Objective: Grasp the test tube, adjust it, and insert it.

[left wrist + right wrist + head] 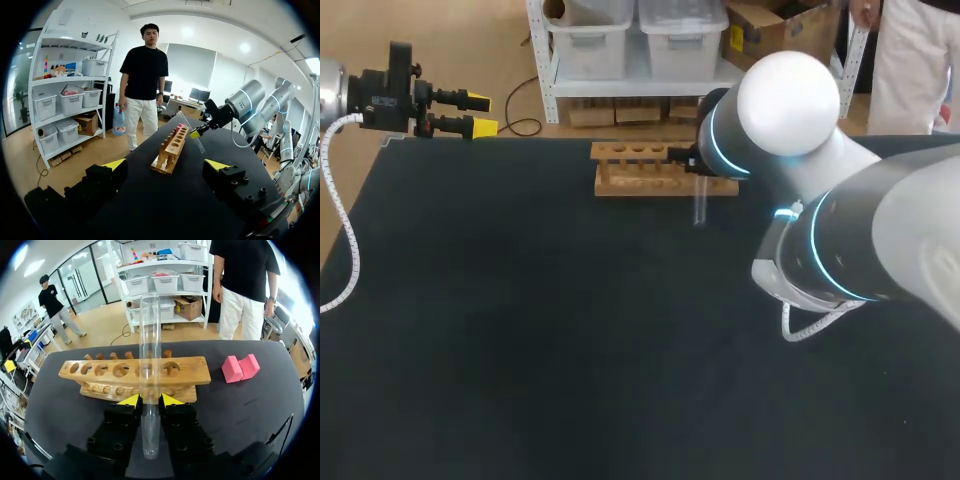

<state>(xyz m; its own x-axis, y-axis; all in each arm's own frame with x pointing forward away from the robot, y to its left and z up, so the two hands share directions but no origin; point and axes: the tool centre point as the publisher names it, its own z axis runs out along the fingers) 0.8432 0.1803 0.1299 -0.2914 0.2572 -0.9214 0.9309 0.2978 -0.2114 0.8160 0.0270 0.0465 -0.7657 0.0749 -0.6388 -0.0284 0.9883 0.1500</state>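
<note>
A clear glass test tube is pinched between the yellow tips of my right gripper, which is shut on it. The tube runs lengthwise between the fingers and sticks out past them, just in front of the wooden rack with its row of holes. In the head view the tube hangs over the table on the near side of the rack; my right arm's wrist end partly hides the gripper there. My left gripper is open at the table's far left corner, holding nothing, with the rack well ahead of it.
A pink block lies on the black table beside the rack's right end. The black tabletop stretches wide on the near side of the rack. My right arm's bulky white elbow hangs over the table's far right.
</note>
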